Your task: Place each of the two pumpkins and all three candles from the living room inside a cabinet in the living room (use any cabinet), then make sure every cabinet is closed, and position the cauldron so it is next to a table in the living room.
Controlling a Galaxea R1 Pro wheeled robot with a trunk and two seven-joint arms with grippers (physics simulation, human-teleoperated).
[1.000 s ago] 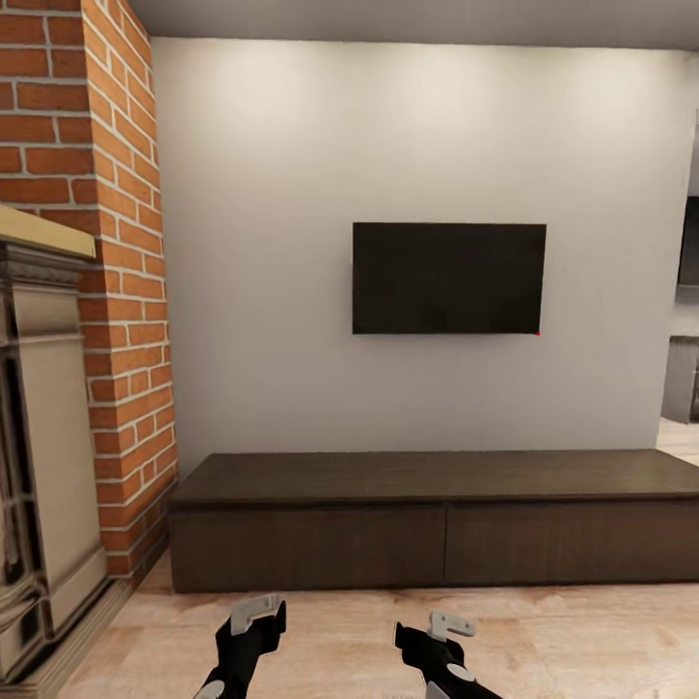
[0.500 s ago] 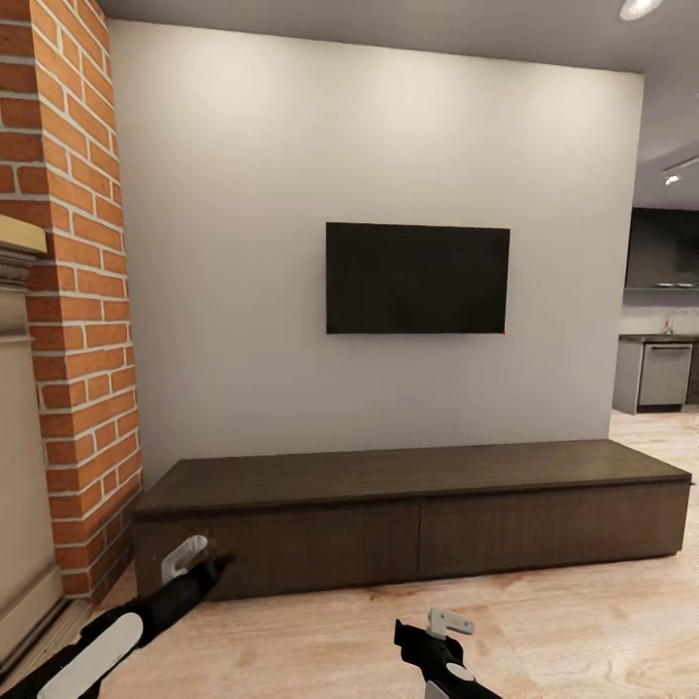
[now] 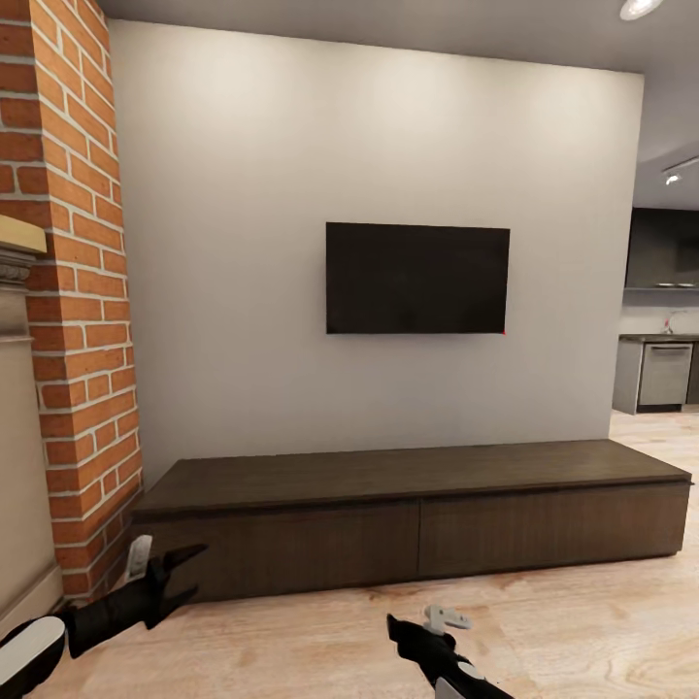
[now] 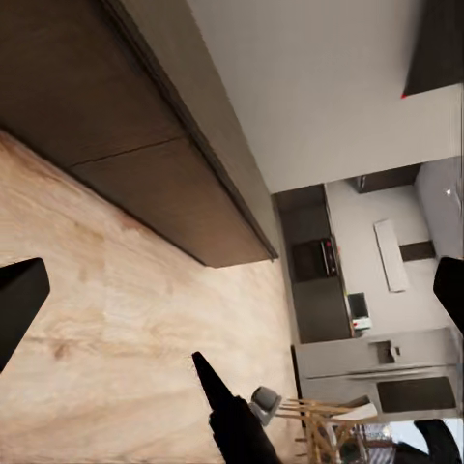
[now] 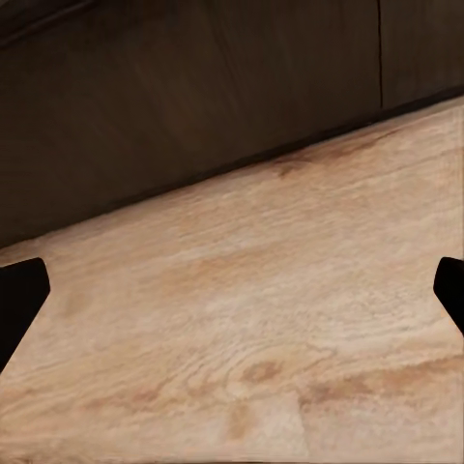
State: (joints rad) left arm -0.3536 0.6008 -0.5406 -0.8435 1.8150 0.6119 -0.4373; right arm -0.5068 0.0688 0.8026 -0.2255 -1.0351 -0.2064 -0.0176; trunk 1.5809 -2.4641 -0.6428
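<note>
The long low dark-brown cabinet (image 3: 417,519) stands against the white wall, its two wide drawer fronts flush and shut, its flat top bare. My left gripper (image 3: 194,570) hangs open just in front of the cabinet's left end, near the floor, with nothing between its fingers. In the left wrist view the left gripper (image 4: 232,290) looks along the cabinet (image 4: 116,106) front. My right gripper (image 3: 422,621) is open and low over the wooden floor, short of the cabinet's middle; in its own view the right gripper (image 5: 232,290) holds nothing. The pumpkins, candles, cauldron and table are out of view.
A black TV (image 3: 417,278) hangs on the wall above the cabinet. A brick column (image 3: 83,320) and a fireplace surround (image 3: 15,427) stand close at left. Wooden floor (image 3: 582,621) runs to the right toward a kitchen (image 3: 665,369).
The camera pulled back and turned right in the first half second, then held. My left arm swung out to the left and its gripper dropped lower and turned sideways. The right gripper shifted slightly to the left.
</note>
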